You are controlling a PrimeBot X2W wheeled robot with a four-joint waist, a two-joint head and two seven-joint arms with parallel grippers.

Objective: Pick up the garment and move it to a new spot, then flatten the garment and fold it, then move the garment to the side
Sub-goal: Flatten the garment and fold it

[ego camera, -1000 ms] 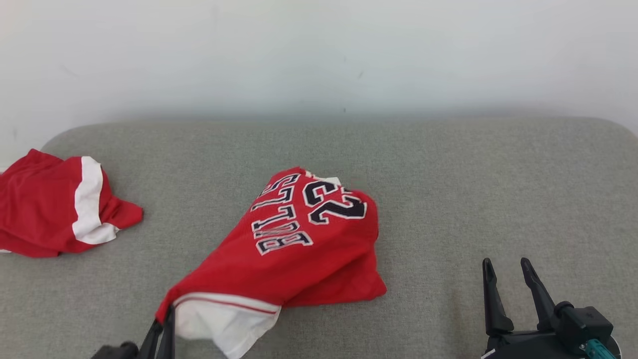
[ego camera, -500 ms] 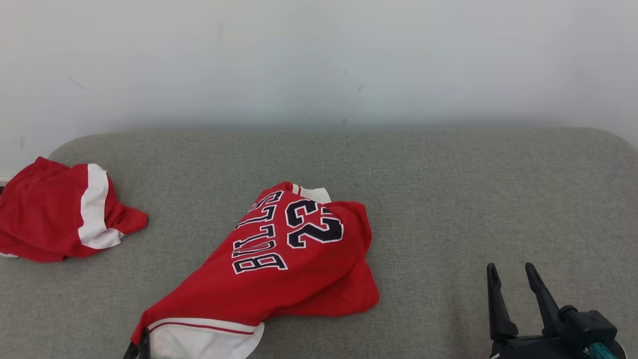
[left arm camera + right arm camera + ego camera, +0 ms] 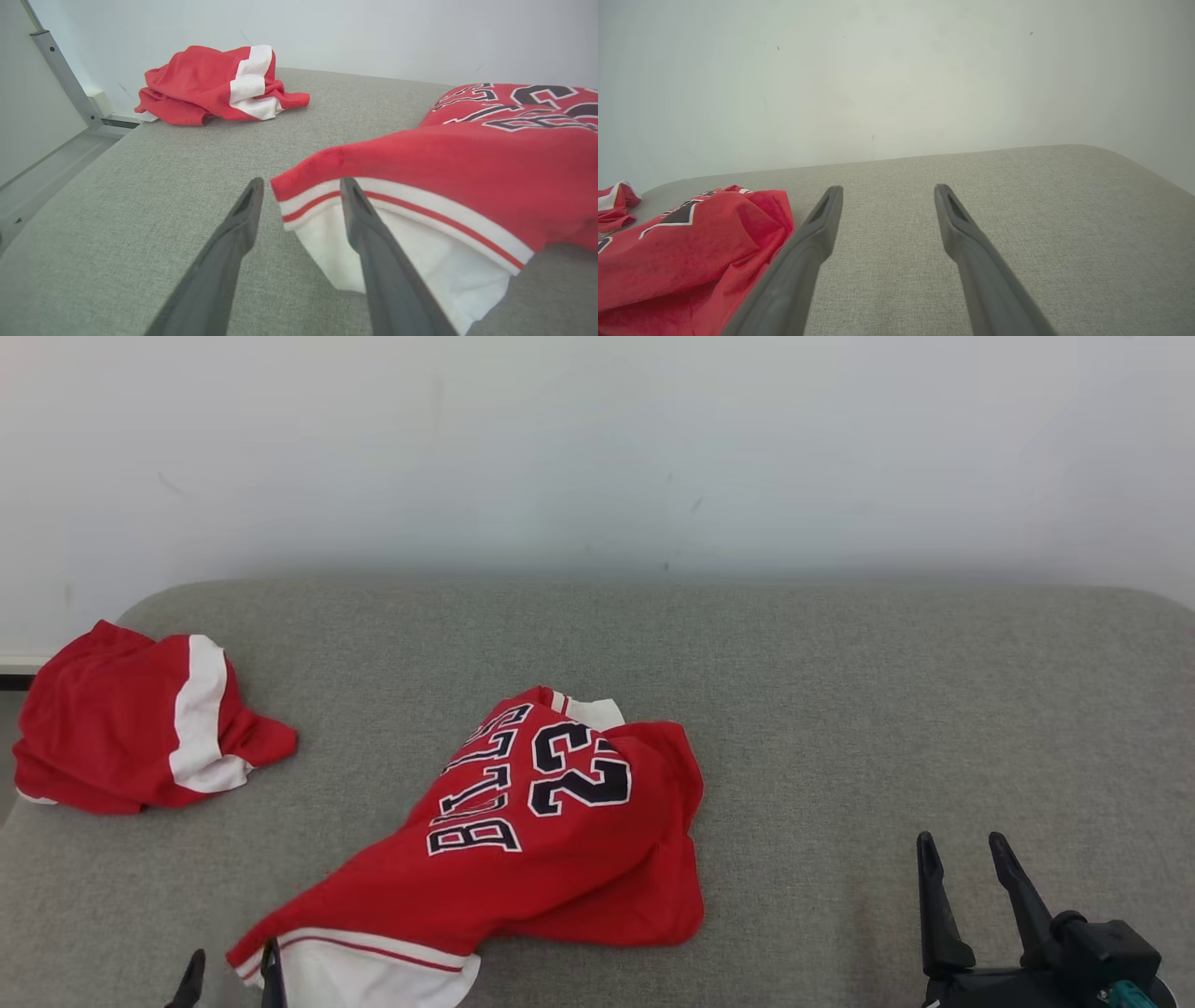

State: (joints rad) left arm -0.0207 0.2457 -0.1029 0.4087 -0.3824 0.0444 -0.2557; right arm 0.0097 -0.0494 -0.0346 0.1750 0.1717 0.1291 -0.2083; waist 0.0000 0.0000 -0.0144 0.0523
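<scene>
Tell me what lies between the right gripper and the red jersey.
Only bare grey fabric surface: in the head view, nothing sits on the stretch from the right gripper to the jersey.

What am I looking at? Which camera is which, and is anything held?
It is a two-armed robot; each arm ends in a gripper with two long dark fingers. The wide picture comes from its head, looking down at a grey padded surface. The other two come from wrist cameras, each looking along its own gripper's fingers. A crumpled red jersey numbered 23 lies in the middle; a second red-and-white garment lies far left. The left gripper is open, the jersey's hem corner between its fingers but not pinched. The right gripper is open above bare surface. Nothing is held.
</scene>
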